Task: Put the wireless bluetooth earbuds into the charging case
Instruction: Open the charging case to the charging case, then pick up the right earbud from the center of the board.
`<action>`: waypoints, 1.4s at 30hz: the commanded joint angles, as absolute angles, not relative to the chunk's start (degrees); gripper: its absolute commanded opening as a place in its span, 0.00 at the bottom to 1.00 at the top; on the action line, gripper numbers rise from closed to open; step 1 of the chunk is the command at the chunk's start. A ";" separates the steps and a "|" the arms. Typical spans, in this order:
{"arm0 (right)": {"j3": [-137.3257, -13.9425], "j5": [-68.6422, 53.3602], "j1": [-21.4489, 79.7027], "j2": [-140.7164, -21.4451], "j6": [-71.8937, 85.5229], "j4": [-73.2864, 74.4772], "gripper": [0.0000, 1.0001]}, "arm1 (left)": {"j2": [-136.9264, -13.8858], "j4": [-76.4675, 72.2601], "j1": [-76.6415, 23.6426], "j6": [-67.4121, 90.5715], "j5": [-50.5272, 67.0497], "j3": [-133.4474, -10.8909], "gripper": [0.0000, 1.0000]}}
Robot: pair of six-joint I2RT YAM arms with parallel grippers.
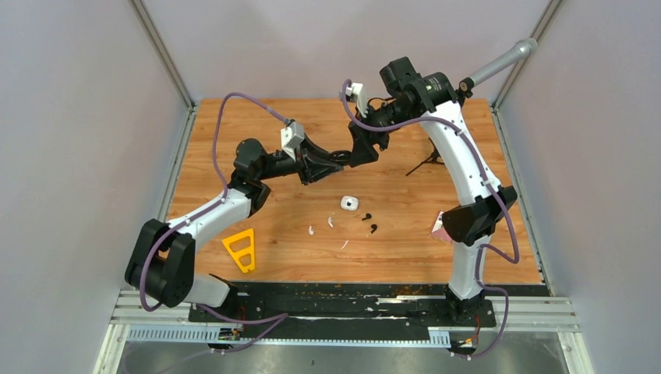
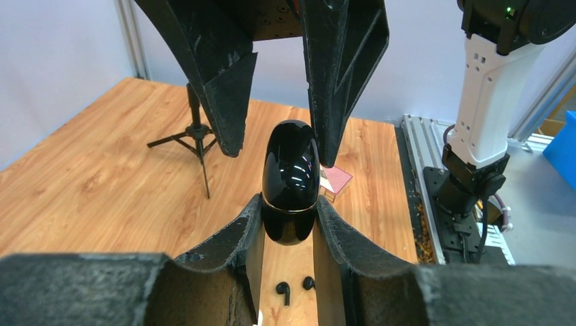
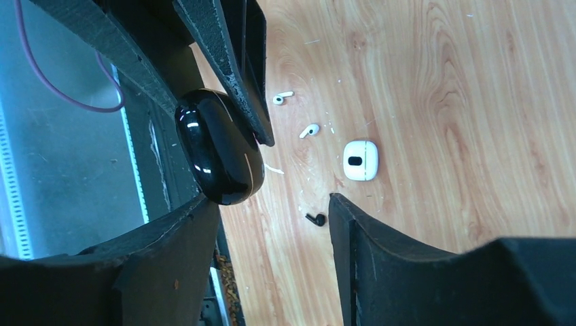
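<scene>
My left gripper [image 2: 289, 212] is shut on a glossy black charging case [image 2: 291, 170], closed, held up above the table. My right gripper [image 3: 272, 204] is open at the case's [image 3: 219, 146] free end, one finger beside it and the other well apart. In the top view the two grippers meet at the back middle, left [image 1: 334, 161] and right [image 1: 363, 153]. Below them lie a white case [image 1: 348, 204], two black earbuds [image 1: 366, 216] [image 1: 374, 228] and two white earbuds [image 1: 311, 231] [image 1: 330, 222]. The wrist views show black earbuds [image 2: 283, 291] [image 3: 315, 219] and white earbuds [image 3: 282, 98] [image 3: 309, 130].
A thin white sliver [image 1: 344, 245] lies near the earbuds. A yellow triangular piece [image 1: 242, 250] sits front left. A small black tripod [image 1: 427, 164] stands at the right, and a pink card [image 1: 439, 227] lies by the right arm.
</scene>
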State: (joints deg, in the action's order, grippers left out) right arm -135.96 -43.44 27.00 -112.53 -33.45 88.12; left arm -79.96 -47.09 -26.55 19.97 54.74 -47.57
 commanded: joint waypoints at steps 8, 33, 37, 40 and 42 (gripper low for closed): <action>-139.19 -51.15 23.29 -112.72 -20.56 78.39 0.59 | -79.03 -51.68 -27.07 20.27 55.51 -47.03 0.00; -123.43 -47.18 13.89 -98.58 -31.30 78.97 0.62 | -78.06 -47.24 -23.57 26.14 51.75 -51.11 0.00; -105.79 -41.41 14.01 -94.30 -36.01 74.10 0.50 | -76.13 -43.88 -21.60 27.71 51.49 -53.97 0.00; -96.38 -36.54 15.71 -94.78 -33.10 69.63 0.36 | -74.66 -41.24 -19.87 27.75 51.05 -55.43 0.00; -93.28 -34.54 17.04 -97.09 -30.03 67.65 0.29 | -73.51 -39.61 -18.42 27.51 50.81 -55.76 0.00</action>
State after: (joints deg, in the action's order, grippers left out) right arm -99.29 -41.52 14.87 -93.43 -31.66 74.41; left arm -77.49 -42.00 -20.53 26.59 51.72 -52.90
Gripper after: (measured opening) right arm 0.342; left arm 0.356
